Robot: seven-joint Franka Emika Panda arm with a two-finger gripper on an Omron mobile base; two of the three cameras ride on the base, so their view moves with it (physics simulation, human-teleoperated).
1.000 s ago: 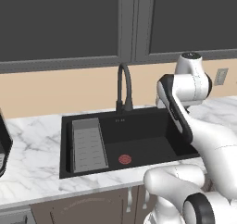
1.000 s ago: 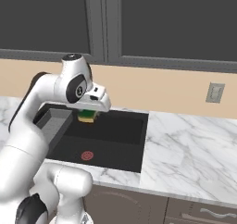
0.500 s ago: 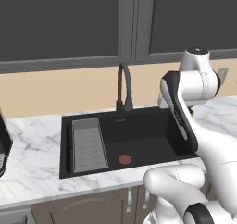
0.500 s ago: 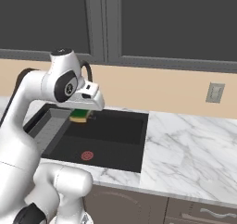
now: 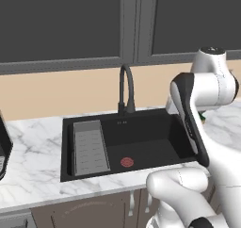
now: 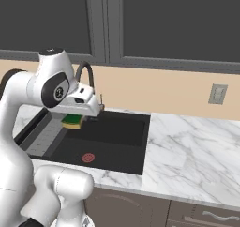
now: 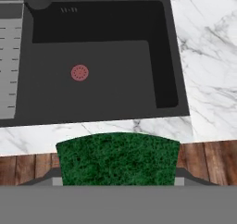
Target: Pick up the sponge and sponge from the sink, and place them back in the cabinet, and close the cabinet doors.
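The white arm's two-finger claw [image 6: 75, 120] grips a flat green-topped, yellow-bottomed sponge [image 6: 73, 121] between its fingers. Claw and sponge hang above the black rectangular sink [image 6: 123, 133], over its front edge.

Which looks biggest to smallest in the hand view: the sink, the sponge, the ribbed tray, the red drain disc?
1. Sink, largest.
2. Sponge, though it sits right at the camera, so it looks far bigger than it is.
3. Grey ribbed tray, partly cut off at the edge, so its rank against the sponge is unsure.
4. Red drain disc, smallest.
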